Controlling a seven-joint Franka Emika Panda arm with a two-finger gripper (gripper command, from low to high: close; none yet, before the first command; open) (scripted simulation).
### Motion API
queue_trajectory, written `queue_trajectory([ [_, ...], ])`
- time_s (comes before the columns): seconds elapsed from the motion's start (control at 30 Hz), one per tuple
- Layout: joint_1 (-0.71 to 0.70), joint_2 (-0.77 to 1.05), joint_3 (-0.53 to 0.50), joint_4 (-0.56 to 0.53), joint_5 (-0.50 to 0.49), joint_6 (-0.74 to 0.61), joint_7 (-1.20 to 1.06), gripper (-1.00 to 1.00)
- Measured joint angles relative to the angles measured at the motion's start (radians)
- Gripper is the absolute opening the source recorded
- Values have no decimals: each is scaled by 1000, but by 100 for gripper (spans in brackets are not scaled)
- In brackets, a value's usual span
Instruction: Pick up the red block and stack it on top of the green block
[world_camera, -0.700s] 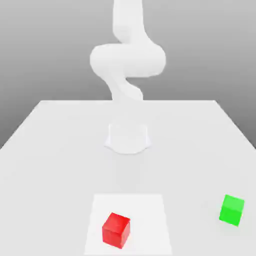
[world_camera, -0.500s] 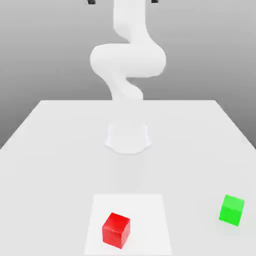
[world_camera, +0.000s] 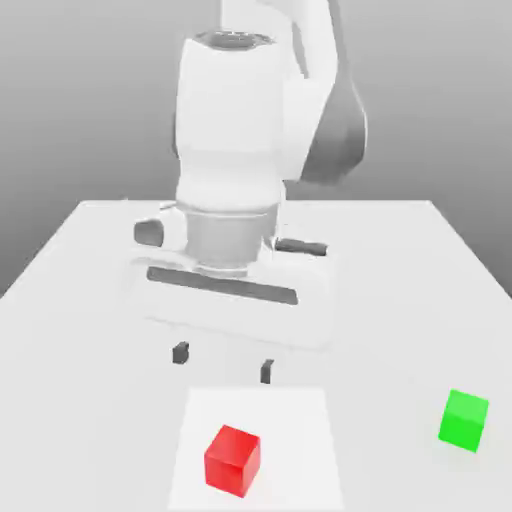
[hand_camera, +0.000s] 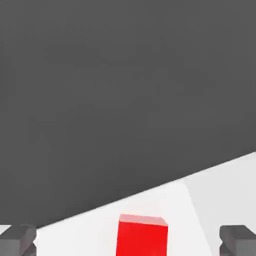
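Hovering above red block (world_camera: 232, 459) — hand (world_camera: 223, 361) spread wide, empty; green block (world_camera: 464, 420) well apart.

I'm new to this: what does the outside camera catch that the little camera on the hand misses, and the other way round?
The exterior view alone shows the small bright green cube, standing apart on the white table toward that view's right, and the bulky white arm above the table. The hand view alone gives a close look past the dark fingertips with the wide gap between them. Both share the small bright red cube on its paler square patch, with the open pincer above it, not touching.
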Motion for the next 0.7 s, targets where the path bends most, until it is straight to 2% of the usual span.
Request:
queue_trajectory([
  [0.23, 14, 252, -20, -4, -1, 173, 38, 0],
  [0.27, 19, 281, -25, 0, -5, 197, 41, -100],
  [0.5, 18, 284, -24, 1, -7, 201, 43, -100],
  [0.7, 21, 109, 15, -24, 19, 50, 25, -100],
])
